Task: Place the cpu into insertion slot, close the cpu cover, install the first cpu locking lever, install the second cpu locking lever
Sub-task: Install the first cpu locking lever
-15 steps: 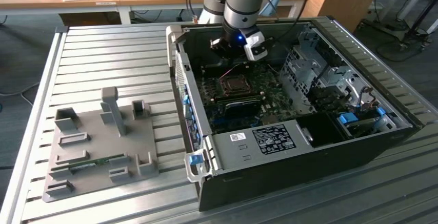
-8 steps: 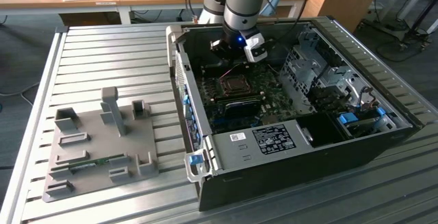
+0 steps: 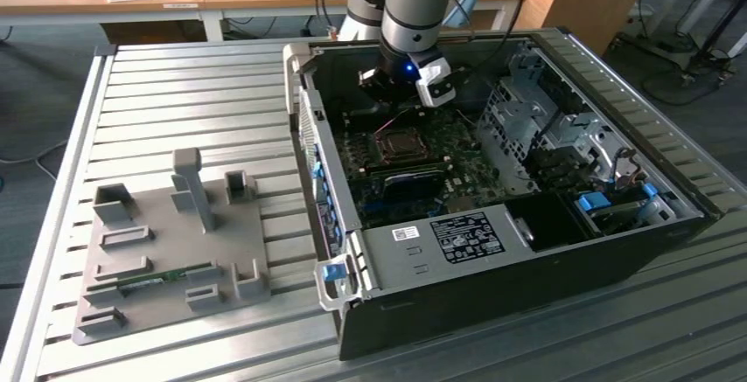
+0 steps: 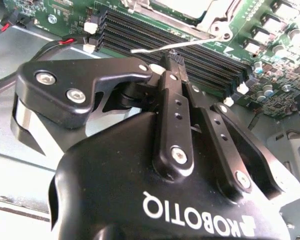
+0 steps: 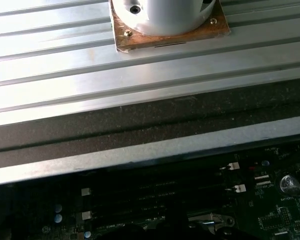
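Note:
In the exterior view my arm's wrist (image 3: 408, 60) reaches down into the open computer case, just behind the cpu socket (image 3: 401, 144) on the green motherboard. In the second wrist view my gripper (image 4: 173, 59) is shut, its black fingertips (image 4: 176, 64) closed together with nothing between them, right below a thin metal locking lever (image 4: 180, 45). This lever juts out from the socket corner across the black memory slots (image 4: 155, 31). The cpu cover (image 4: 210, 21) lies flat over the socket, and a pale metal surface (image 4: 187, 4) inside its window looks like the cpu.
The case's tall side walls (image 3: 313, 137) and the drive cage (image 3: 548, 128) hem in the motherboard. Red and black cables (image 4: 20, 22) run beside the memory slots. A grey fixture plate (image 3: 175, 251) holding a memory stick (image 3: 146, 281) lies on the slatted metal table (image 3: 175, 93).

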Tool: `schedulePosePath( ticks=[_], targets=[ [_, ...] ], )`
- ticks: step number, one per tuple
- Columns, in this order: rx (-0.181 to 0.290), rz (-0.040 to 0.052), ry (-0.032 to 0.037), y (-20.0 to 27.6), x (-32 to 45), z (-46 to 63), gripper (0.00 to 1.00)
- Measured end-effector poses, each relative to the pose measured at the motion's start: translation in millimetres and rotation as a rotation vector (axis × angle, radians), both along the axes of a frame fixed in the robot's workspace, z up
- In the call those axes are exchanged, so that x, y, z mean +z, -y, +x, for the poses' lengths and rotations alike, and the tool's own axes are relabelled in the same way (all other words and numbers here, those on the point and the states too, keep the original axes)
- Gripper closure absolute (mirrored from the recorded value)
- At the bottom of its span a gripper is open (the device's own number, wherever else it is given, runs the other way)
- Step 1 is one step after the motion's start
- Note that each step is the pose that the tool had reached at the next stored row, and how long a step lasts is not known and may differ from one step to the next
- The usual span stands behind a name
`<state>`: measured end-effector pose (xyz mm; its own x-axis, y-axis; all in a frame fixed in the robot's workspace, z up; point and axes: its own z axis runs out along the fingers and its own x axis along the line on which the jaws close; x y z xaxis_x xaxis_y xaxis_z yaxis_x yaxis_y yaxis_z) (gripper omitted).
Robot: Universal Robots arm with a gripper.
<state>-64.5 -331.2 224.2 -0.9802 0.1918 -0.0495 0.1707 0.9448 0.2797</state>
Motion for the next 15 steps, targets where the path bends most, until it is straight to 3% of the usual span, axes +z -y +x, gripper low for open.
schedulePosePath(
  ticks=[15],
  targets=[
    [0.000, 0.0012, 0.0002, -0.1, -1.0, 1.3, 0.89]
  ],
)
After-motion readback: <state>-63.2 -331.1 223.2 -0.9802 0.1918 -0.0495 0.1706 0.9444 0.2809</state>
